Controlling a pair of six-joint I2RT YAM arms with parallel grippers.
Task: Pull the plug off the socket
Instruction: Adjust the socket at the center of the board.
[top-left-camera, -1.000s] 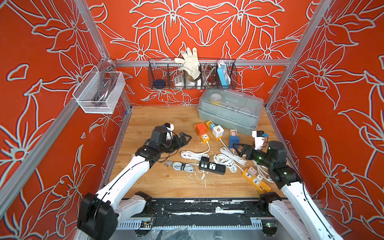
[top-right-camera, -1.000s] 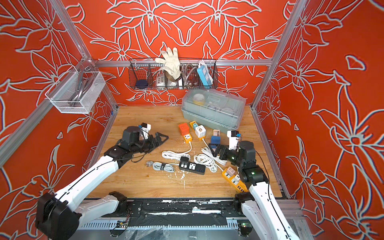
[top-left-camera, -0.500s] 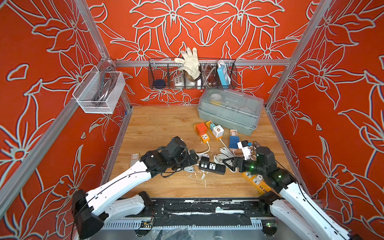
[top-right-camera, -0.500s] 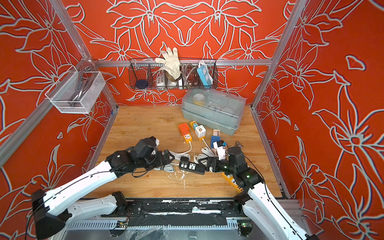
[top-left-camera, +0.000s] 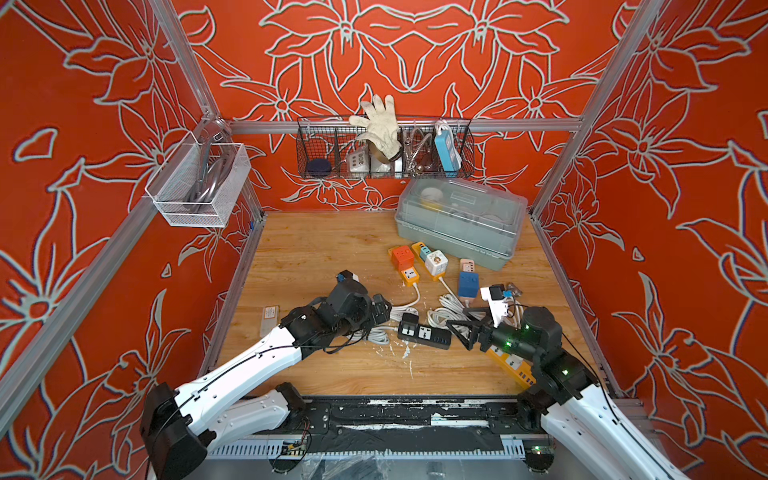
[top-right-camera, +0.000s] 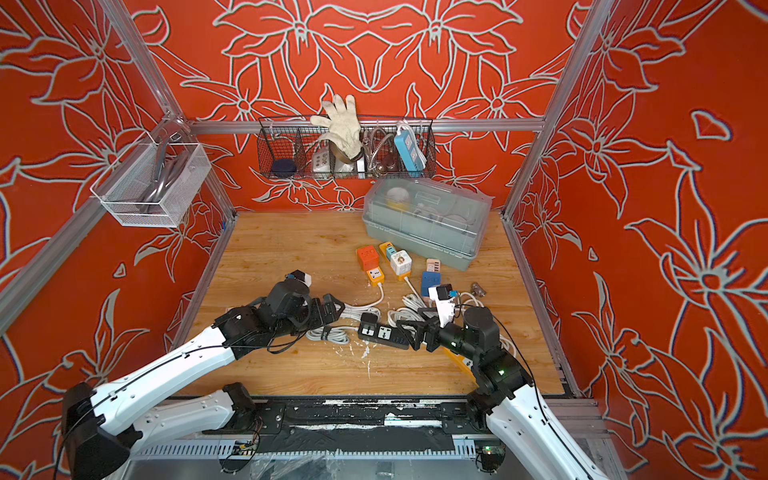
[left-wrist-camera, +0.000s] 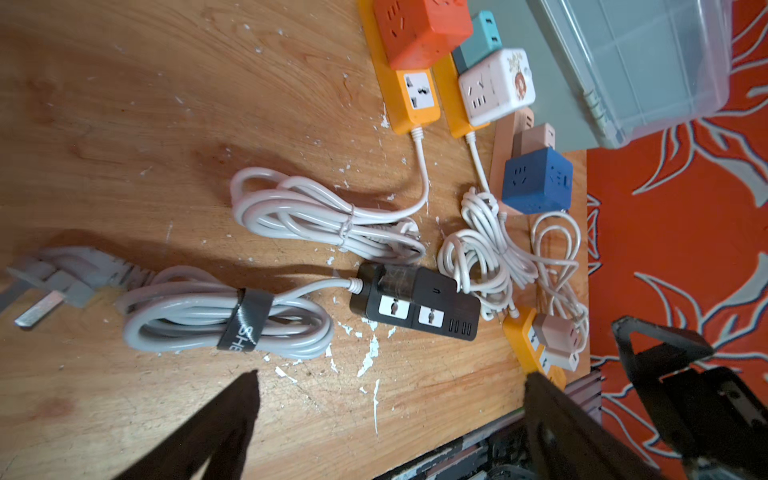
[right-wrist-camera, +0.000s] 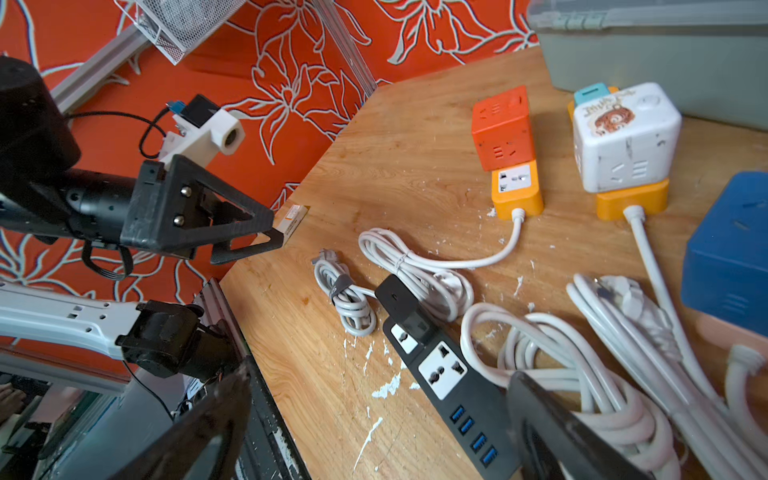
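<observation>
A black power strip (top-left-camera: 432, 335) (top-right-camera: 386, 334) lies on the wooden table near its front, and it is the socket. A black plug (top-left-camera: 409, 321) (top-right-camera: 369, 320) sits in its left end, beside a grey cord bundle (left-wrist-camera: 232, 316). My left gripper (top-left-camera: 385, 309) (top-right-camera: 336, 308) hovers open just left of the plug, holding nothing. My right gripper (top-left-camera: 459, 332) (top-right-camera: 412, 336) is open at the strip's right end, hovering well above it without touching. The left wrist view has strip (left-wrist-camera: 419, 309) and plug (left-wrist-camera: 399, 277) beyond the open gripper (left-wrist-camera: 390, 376). The right wrist view has the strip (right-wrist-camera: 453, 386) running beyond the open gripper (right-wrist-camera: 380, 374).
White cord coils (top-left-camera: 451, 309) crowd the strip's far and right sides. Orange strips with cube sockets (top-left-camera: 402, 258), a blue cube (top-left-camera: 468, 284) and a grey lidded box (top-left-camera: 459, 222) stand behind. Another orange strip (top-left-camera: 511, 363) lies under my right arm. A small card (top-left-camera: 270, 316) lies left.
My left arm has swung from the back left toward the centre, ending beside the plug. My right arm has moved left up to the strip's right end. Both grippers stayed open.
</observation>
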